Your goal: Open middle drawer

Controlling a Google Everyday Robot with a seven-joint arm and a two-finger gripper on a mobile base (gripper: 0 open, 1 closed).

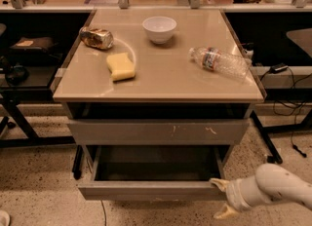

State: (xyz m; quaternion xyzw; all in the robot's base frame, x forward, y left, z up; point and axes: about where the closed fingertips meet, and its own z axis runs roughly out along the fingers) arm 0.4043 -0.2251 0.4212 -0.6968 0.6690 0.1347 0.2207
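- The middle drawer (pixel 151 190), with a plain grey flat front and a shallow grey tray, stands pulled well out at the foot of the beige-topped desk (pixel 161 81). The inside of its tray is open to view.
- Above it sits a wider grey drawer front with white scratch marks (pixel 158 131), set back from the pulled-out one. Above that, a dark slot runs under the desk top.
- The white, rounded robot arm (pixel 278 188) comes in low from the right edge, lying roughly level. Its wrist points left at the middle drawer's right front corner.
- The gripper (pixel 214 199) is at that corner with its jaws closing but still apart. One cream finger (pixel 219 185) lies along the top edge of the drawer front, and the other angles down below it (close to the speckled floor (pixel 39 181)).
- The upper finger appears to rest on the front, though actual contact is hard to make out.
- On the desk top, a round white bowl (pixel 159 28) stands at the back centre.
- A crushed metal can (pixel 96 38) lies on its side at the back left, with a yellow sponge block (pixel 120 66) just in front of it.
- A clear plastic bottle with a red label (pixel 219 60) lies on its side near the right edge.
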